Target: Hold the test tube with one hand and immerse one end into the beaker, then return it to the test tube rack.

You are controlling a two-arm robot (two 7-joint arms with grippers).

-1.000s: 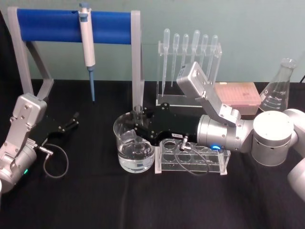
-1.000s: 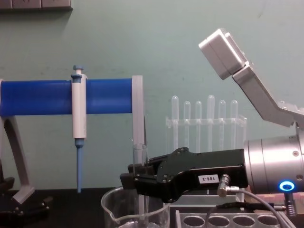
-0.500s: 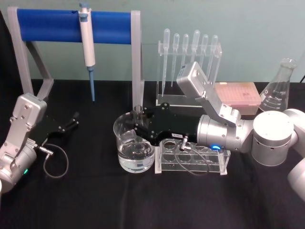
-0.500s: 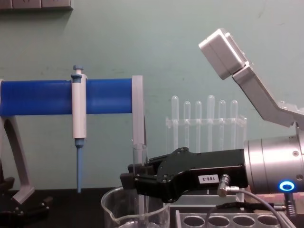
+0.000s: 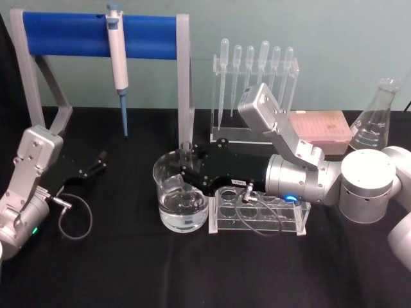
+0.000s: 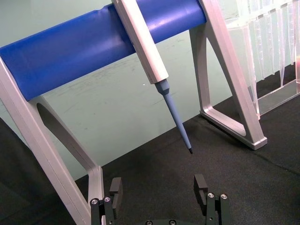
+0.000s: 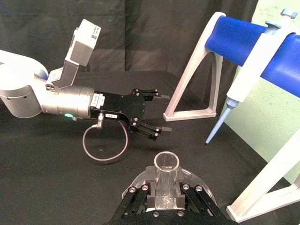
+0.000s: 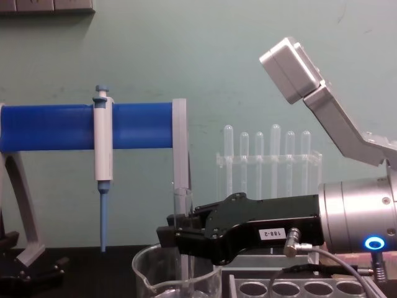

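Over the beaker (image 5: 168, 189) at mid-desk (image 5: 192, 273), the test tube (image 8: 180, 203) is gripped upright by the closed right end effector (image 8: 177, 234), its lower end reaching inside the glass. The test tube rack (image 5: 258, 217) is set just right of the beaker. The left end effector (image 6: 158, 187) is parked far left, fingers spread.

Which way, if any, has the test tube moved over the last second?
No. In the chest view the test tube stands where it did beside the stand's grey post, clamped in the right gripper, reaching into the beaker.
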